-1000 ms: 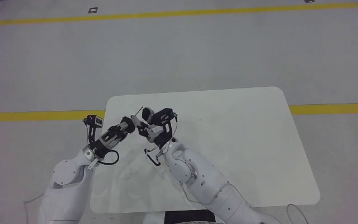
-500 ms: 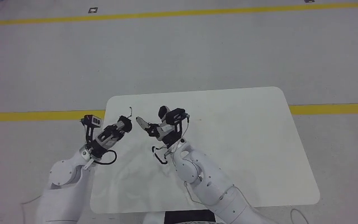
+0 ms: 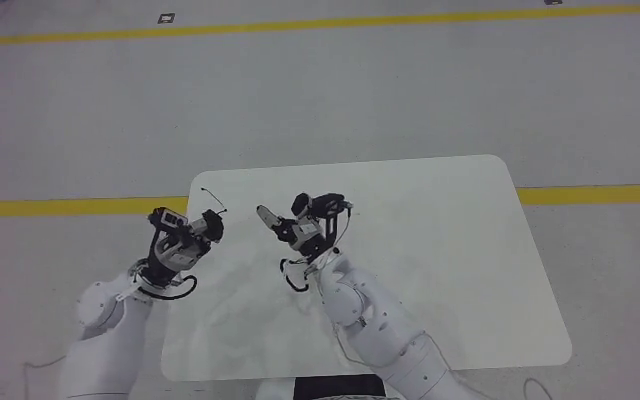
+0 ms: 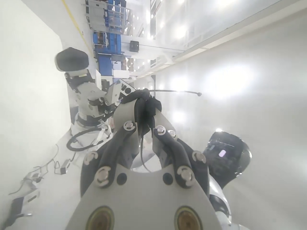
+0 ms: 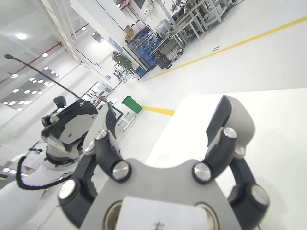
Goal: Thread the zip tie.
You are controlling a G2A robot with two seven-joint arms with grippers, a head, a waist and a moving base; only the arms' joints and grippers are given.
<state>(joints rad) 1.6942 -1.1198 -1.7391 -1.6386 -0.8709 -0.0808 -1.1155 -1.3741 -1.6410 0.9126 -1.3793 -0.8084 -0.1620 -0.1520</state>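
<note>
A thin black zip tie (image 3: 211, 200) sticks up and away from my left gripper (image 3: 212, 226), which is shut on its lower end above the table's left edge. From the left wrist, the strap (image 4: 175, 92) runs out straight from the closed fingertips (image 4: 134, 111) to a small head at its free end. My right gripper (image 3: 277, 222) hangs open a short way to the right, with nothing between its fingers. The right wrist view shows its own gripper (image 5: 165, 118) spread wide, and beyond it the left gripper (image 5: 72, 118) with the zip tie (image 5: 43, 74) rising from it.
The white table (image 3: 450, 250) stretches right and toward the front of both arms. Its rounded left corner lies just behind the left gripper. Yellow floor lines (image 3: 560, 195) run past the table. A green bin (image 5: 132, 105) stands on the floor far off.
The two grippers, close together at the zip tie a second ago, have drawn apart. The left one went left with the zip tie; the right one moved right, without it.
</note>
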